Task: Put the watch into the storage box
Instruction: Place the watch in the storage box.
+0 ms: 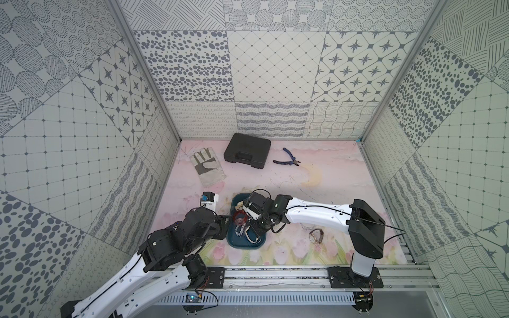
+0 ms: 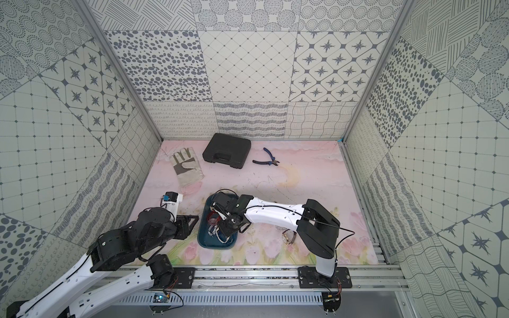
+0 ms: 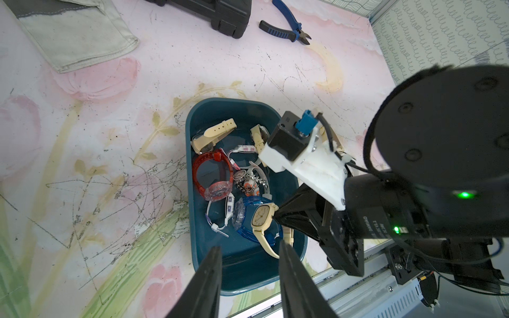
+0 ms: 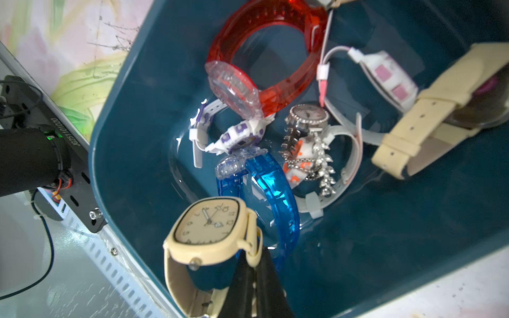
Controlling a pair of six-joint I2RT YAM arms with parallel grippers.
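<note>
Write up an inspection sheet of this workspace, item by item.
Surface: pink floral mat, scratched and scuffed.
Job's things: teal storage box holds other watches; cream watch hangs over it by its strap; brown-strap watch lies on the mat outside.
Clutter: black case, work glove, blue pliers at the mat's far end.
Grippers: right gripper shut on the cream watch's strap; left gripper open, empty, beside the box.
Cables: black cable runs along the right arm.
Surroundings: patterned wall panels; metal rail in front.

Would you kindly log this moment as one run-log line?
right claw: shut on cream watch, over storage box | left claw: open, empty | brown-strap watch: on table, outside box
</note>
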